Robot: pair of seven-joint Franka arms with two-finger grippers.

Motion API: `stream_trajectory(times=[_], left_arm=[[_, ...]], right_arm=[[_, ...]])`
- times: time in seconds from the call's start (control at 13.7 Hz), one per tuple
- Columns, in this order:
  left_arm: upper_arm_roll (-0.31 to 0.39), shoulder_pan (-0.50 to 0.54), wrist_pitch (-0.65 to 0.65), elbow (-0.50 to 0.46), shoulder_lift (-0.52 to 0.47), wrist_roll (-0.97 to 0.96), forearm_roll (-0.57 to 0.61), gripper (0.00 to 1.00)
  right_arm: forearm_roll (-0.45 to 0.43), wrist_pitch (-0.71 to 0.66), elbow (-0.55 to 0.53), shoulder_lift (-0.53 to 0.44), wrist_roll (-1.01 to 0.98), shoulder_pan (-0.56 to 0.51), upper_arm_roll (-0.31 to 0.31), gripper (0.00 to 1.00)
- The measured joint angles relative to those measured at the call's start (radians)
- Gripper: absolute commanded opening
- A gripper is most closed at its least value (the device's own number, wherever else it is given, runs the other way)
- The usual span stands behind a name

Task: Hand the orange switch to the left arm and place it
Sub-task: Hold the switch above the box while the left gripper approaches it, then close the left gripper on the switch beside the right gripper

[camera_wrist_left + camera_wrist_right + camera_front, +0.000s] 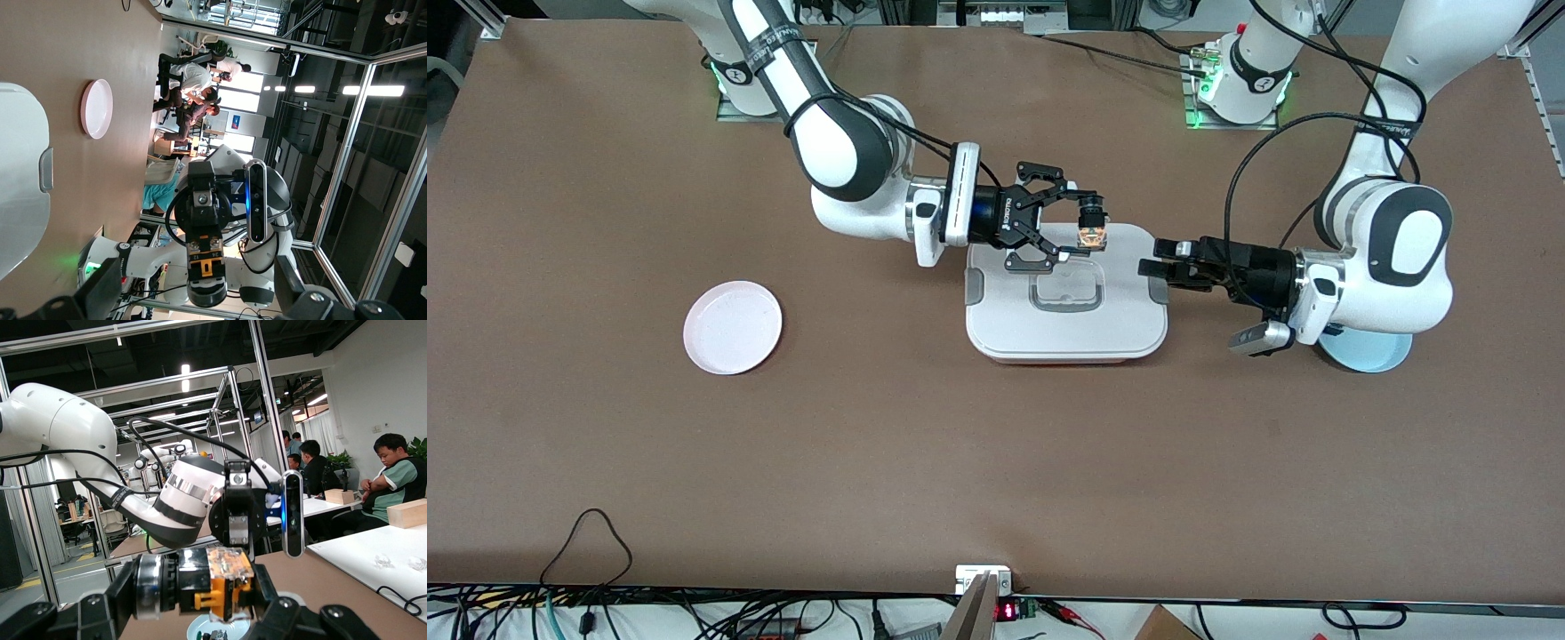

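**benchrat:** Nearest the front camera is just bare tabletop (996,462). Then comes the pink plate (733,327) toward the right arm's end, and the box (1066,293) mid-table. The right gripper (1092,227) hangs over the box's farther edge, jaws clamped on the orange switch (1092,235). The left gripper (1158,269) hangs well above the table with its jaws wide and nothing in them. A light-blue plate (1368,351) peeks out under the left arm.

**solderfox:** What's the risk, then?

**benchrat:** It's a handover in mid-air, I reckon. The part's tiny, so if the left jaws close off-centre or the right lets go early, it drops onto the lid. The left gripper is well clear of the box's side clip, though.

**solderfox:** Left wrist view?

**benchrat:** It looks straight at the right gripper (203,261), with the switch (203,266) pinched at its tip. You can see the box's white edge (23,193) and the pink plate (97,109) too.

**solderfox:** And the right wrist?

**benchrat:** The switch (223,583) is up close. It has an orange-yellow body with a clear housing on top, gripped across its sides. The left gripper (238,520) faces it, near but not touching.
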Motion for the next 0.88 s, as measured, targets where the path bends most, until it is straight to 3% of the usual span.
stream_trajectory(times=[0.88], left_arm=[[-0.001,-0.074,0.045,-0.03,-0.02,-0.114,-0.028,1.0]], right_arm=[[0.001,0.002,0.0,0.001,0.0,0.0,0.0,0.0]])
